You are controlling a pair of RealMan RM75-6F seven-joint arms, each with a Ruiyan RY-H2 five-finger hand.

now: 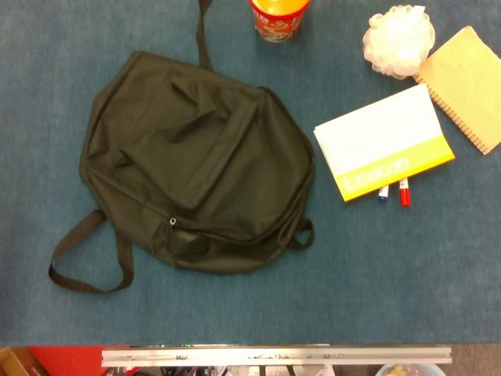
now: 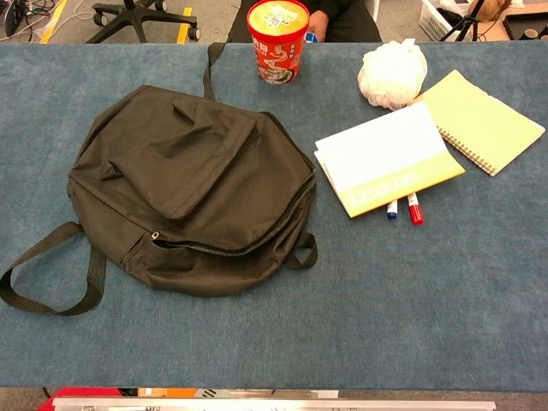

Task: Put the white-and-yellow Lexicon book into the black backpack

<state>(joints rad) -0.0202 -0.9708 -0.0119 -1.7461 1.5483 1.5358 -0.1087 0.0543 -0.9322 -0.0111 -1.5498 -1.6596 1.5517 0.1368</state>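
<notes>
The black backpack (image 1: 196,160) (image 2: 184,180) lies flat on the blue table, left of centre, unzipped, with its straps trailing to the front left. To its right lies the white-and-yellow Lexicon book (image 1: 383,142) (image 2: 388,158), closed, its yellow band with the title facing the front. The book partly covers two markers. A narrow strip of bare table separates the book from the backpack. Neither hand appears in the head view or the chest view.
A red instant-noodle cup (image 1: 279,17) (image 2: 277,38) stands at the back centre. A white mesh sponge (image 1: 398,41) (image 2: 392,74) and a yellow spiral notebook (image 1: 466,82) (image 2: 482,120) sit behind and right of the book. A blue marker (image 2: 391,209) and a red marker (image 1: 404,191) (image 2: 414,208) poke out from under it.
</notes>
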